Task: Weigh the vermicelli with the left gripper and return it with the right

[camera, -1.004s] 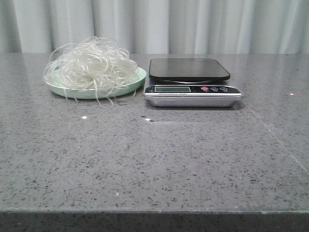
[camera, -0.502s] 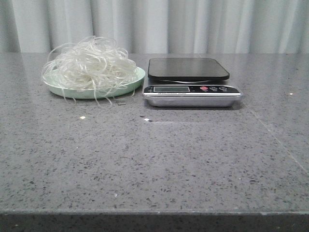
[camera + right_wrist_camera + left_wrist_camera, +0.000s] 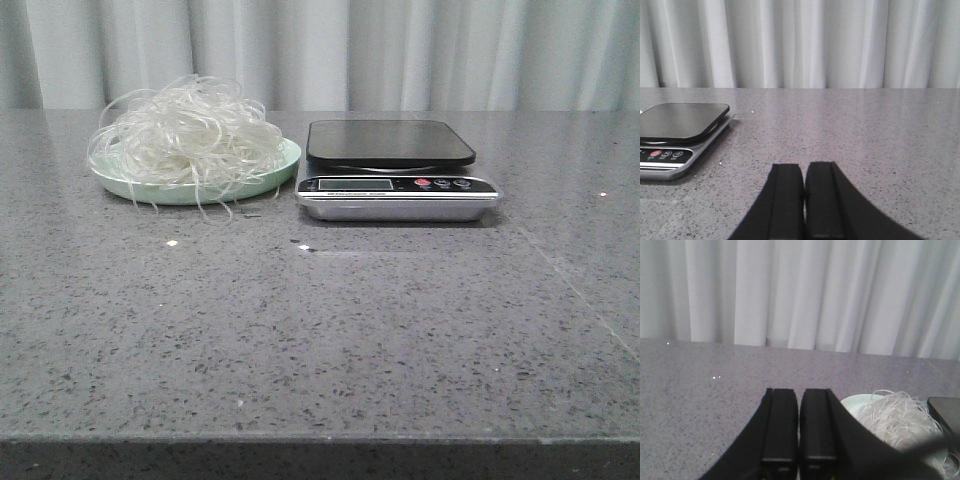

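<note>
Table (image 3: 320, 330): grey speckled stone, curtain (image 3: 400, 50) behind. Scale (image 3: 398, 172): bare black platform, just beside plate (image 3: 285, 165). Vermicelli (image 3: 185, 135): heaped on plate, strands trailing over rim. Left tool (image 3: 799, 427): fingers pressed together, empty, held low near plate. Right tool (image 3: 804, 200): fingers together, empty, low beside scale.

You had the whole near part of the grey table (image 3: 330, 340) open, with no arm over it in the front view. At the back left the vermicelli (image 3: 185, 130) heaped high on the pale green plate (image 3: 285, 165), strands spilling over its rim. The scale (image 3: 395, 170) stood just beside the plate on its right, leaving only a thin gap between them. The curtain (image 3: 350, 50) closed off the far edge. Right of the scale the table lay open.
</note>
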Action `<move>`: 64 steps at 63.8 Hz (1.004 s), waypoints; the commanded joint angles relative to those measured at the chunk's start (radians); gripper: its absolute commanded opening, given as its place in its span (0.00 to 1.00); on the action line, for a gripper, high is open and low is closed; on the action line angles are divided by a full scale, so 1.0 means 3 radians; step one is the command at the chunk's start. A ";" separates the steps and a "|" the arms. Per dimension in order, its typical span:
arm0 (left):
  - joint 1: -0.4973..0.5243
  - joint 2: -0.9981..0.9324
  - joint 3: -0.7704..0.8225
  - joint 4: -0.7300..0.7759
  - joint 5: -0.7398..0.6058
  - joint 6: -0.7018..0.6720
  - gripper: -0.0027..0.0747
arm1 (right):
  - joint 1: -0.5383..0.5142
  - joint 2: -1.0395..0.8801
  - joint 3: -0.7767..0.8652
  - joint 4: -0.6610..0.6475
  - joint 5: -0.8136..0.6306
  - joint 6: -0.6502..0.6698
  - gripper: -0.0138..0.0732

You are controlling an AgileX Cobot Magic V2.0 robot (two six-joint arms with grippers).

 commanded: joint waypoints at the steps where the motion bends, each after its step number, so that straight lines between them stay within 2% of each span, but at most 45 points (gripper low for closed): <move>1: -0.0087 0.0178 -0.0158 -0.0045 -0.0219 -0.0031 0.25 | -0.0011 -0.0057 -0.0026 -0.0024 -0.0270 -0.0005 0.37; 7: -0.0269 0.0294 -0.0255 -0.0004 -0.0125 0.0043 0.40 | -0.0011 -0.0057 -0.0026 -0.0024 -0.0270 -0.0005 0.37; 14: -0.0544 0.0514 -0.0450 -0.0003 0.0084 0.0237 0.69 | -0.0011 -0.0057 -0.0026 -0.0024 -0.0270 -0.0005 0.37; 20: -0.0747 0.0794 -0.0640 -0.0003 0.0164 0.0261 0.84 | -0.0011 -0.0057 -0.0026 -0.0024 -0.0270 -0.0005 0.37; 23: -0.0828 0.0962 -0.0738 -0.0003 0.0173 0.0261 0.87 | -0.0011 -0.0057 -0.0026 -0.0024 -0.0270 -0.0005 0.37; 36: -0.1129 0.1984 -0.1529 -0.0003 0.0522 0.0261 0.86 | -0.0011 -0.0057 -0.0026 -0.0024 -0.0270 -0.0005 0.37; 50: -0.1164 0.3105 -0.2527 -0.0003 0.1180 0.0261 0.86 | -0.0011 -0.0057 -0.0026 -0.0024 -0.0270 -0.0005 0.37; 64: -0.1164 0.4000 -0.3267 -0.0028 0.1879 0.0261 0.86 | -0.0011 -0.0057 -0.0026 -0.0024 -0.0270 -0.0005 0.37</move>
